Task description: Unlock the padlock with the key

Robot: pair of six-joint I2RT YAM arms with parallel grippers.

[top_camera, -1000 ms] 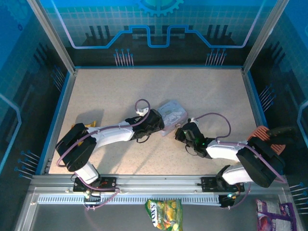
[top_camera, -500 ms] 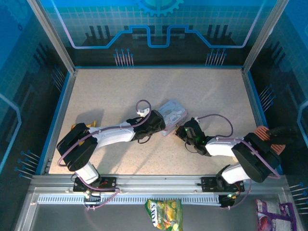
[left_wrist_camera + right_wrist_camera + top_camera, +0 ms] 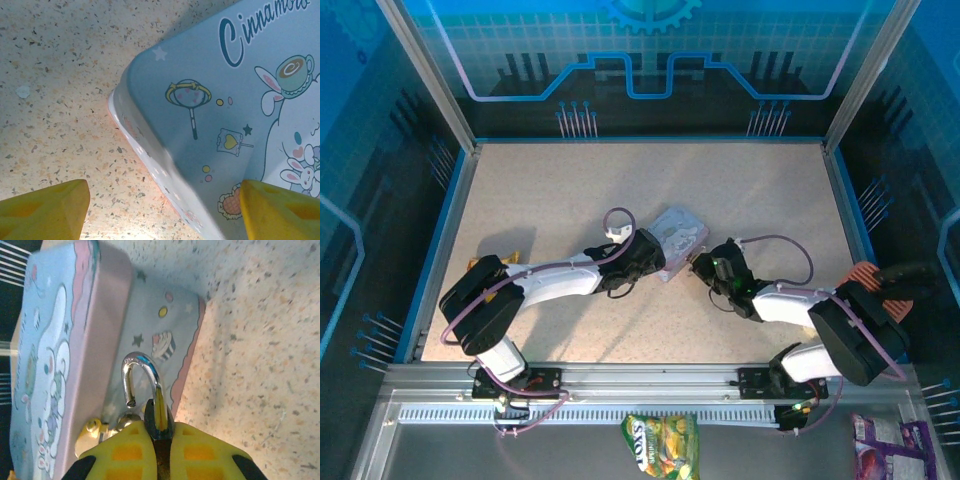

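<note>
My right pincer (image 3: 159, 440) is pressed together on the padlock (image 3: 157, 410). Its dark body is pinched edge-on between my two yellow fingers (image 3: 125, 450), and the bright shackle arches up out of them. One leg of the shackle runs into the body. The other ends free, just above a small silver loop on the tin's side; I cannot tell whether it passes through that loop.

Right behind the padlock is the long side wall of the lilac cartoon-printed tin (image 3: 75, 340), so close that the shackle overlaps it. A brass-coloured fitting (image 3: 92, 426) sits on the tin just beside my finger, crowding the space around the shackle.

From above, the tin (image 3: 678, 238) lies about the middle of the tabletop (image 3: 550, 190), turned at an angle to its edges. My right pincer (image 3: 698, 262) is at the tin's near right side.

My left pincer (image 3: 655, 262) is at the tin's near left corner, fingers (image 3: 47, 205) spread wide. The rounded corner of the tin (image 3: 200, 125) sits between them, touching neither.

A yellow-green snack bag (image 3: 660, 445) lies on the ledge beyond the near edge, well apart from the tin.
</note>
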